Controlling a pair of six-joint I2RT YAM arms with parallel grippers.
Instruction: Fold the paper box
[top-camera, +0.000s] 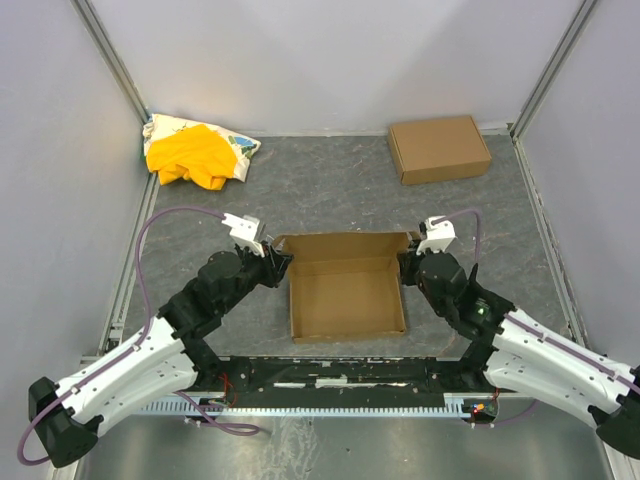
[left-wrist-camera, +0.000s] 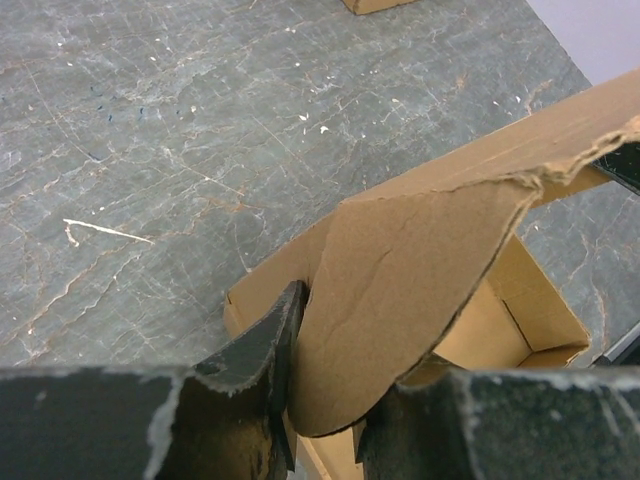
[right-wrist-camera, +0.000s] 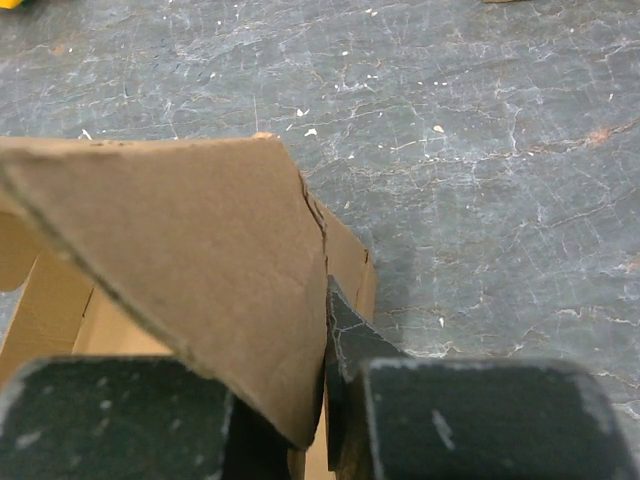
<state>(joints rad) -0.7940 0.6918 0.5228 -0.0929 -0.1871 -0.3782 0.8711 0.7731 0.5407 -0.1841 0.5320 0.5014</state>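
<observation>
The paper box (top-camera: 346, 295) is a brown cardboard tray with raised walls in the middle of the table, its lid panel standing up along the far edge. My left gripper (top-camera: 277, 258) is slightly open around the rounded lid flap (left-wrist-camera: 400, 290) at the box's far left corner. My right gripper (top-camera: 410, 262) is shut on the other lid flap (right-wrist-camera: 210, 270) at the far right corner. In both wrist views the flap sits between the black fingers (left-wrist-camera: 260, 350) (right-wrist-camera: 350, 345), with the box interior (left-wrist-camera: 520, 310) beneath.
A ready-made brown cardboard box (top-camera: 439, 148) lies at the far right. A yellow-and-white cloth heap (top-camera: 197, 152) lies in the far left corner. Walls enclose the grey table (top-camera: 330, 190) on three sides.
</observation>
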